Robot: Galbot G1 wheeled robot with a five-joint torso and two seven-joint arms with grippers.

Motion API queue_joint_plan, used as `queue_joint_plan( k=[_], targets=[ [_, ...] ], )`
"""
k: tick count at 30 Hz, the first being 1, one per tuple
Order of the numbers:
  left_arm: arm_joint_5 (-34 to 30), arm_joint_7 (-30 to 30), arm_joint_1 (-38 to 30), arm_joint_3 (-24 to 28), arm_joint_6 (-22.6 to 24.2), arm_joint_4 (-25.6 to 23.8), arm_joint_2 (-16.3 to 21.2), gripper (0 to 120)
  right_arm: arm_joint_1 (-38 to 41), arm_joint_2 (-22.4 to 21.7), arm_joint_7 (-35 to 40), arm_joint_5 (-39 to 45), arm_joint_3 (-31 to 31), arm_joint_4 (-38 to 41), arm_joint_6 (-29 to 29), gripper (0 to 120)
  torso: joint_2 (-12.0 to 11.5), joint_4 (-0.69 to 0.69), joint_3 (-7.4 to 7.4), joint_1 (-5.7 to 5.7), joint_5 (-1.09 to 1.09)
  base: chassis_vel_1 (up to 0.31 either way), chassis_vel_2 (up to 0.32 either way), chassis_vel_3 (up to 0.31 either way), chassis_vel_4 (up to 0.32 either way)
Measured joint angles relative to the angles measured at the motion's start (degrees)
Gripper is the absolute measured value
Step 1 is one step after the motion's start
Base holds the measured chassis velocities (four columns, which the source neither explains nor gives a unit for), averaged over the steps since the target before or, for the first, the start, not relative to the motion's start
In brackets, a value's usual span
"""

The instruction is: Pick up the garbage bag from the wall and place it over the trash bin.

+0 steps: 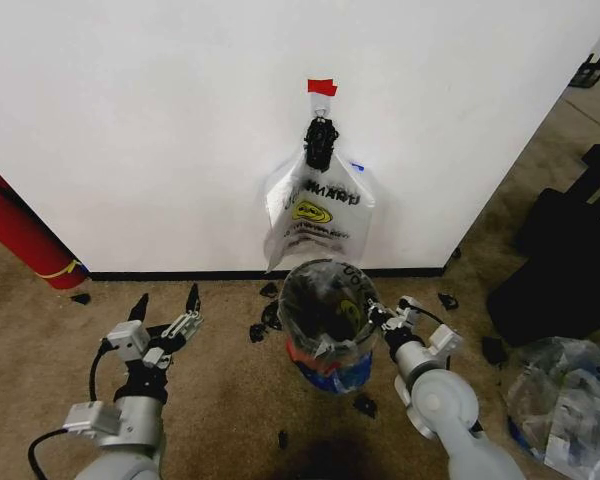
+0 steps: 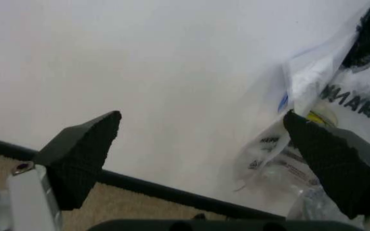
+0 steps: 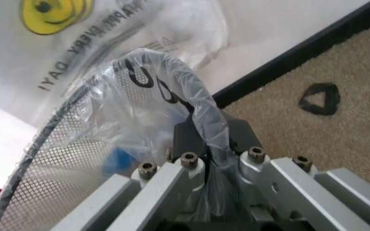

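White wall (image 1: 130,120), tan carpet below. Left gripper (image 1: 166,303) hovers left of the bin (image 1: 325,345), jaws spread wide, empty. Bin stands just below the bag (image 1: 318,213), which hangs on the wall: thin translucent white, black lettering, yellow smiley. Right gripper (image 1: 378,316) is clamped on the plastic-covered bin rim. Judgement: steady the bin, grasp the bag high near its handles.

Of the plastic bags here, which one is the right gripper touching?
The printed bag already lining the trash bin: the right gripper pinches its rim. Another printed bag hangs on the wall.
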Motion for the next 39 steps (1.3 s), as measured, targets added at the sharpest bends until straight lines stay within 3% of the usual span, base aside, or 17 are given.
queue_joint_plan(
  k=[9,30,35,39],
  targets=[
    [-0.03,-0.24,0.76,1.61,-1.03,1.41,-0.66,100,0.88,0.27,-0.19,0.07,-0.31,-2.06,-0.56,1,0.0,0.0,0.0,0.0,0.0,0.0,0.0,0.0,0.0],
    [-0.43,-1.12,0.33,3.02,-0.56,1.62,-1.79,100,-2.39,-0.87,-4.04,-4.18,0.16,-0.29,-0.03,79,0.0,0.0,0.01,0.0,0.0,0.0,0.0,0.0,0.0],
    [-0.03,-1.02,0.63,3.08,-0.74,1.17,-1.86,100,-4.71,-0.78,-7.4,-12.9,1.23,1.36,5.05,97,0.0,0.01,0.01,0.0,0.0,0.0,0.0,0.0,0.0],
    [2.15,-0.57,0.59,3.11,-1.98,1.7,-1.83,100,-8.43,0.11,-9.4,-20.83,3.54,4.09,11.81,100,0.0,0.01,0.01,0.0,0.0,0.0,0.0,0.0,0.0]
  ],
)
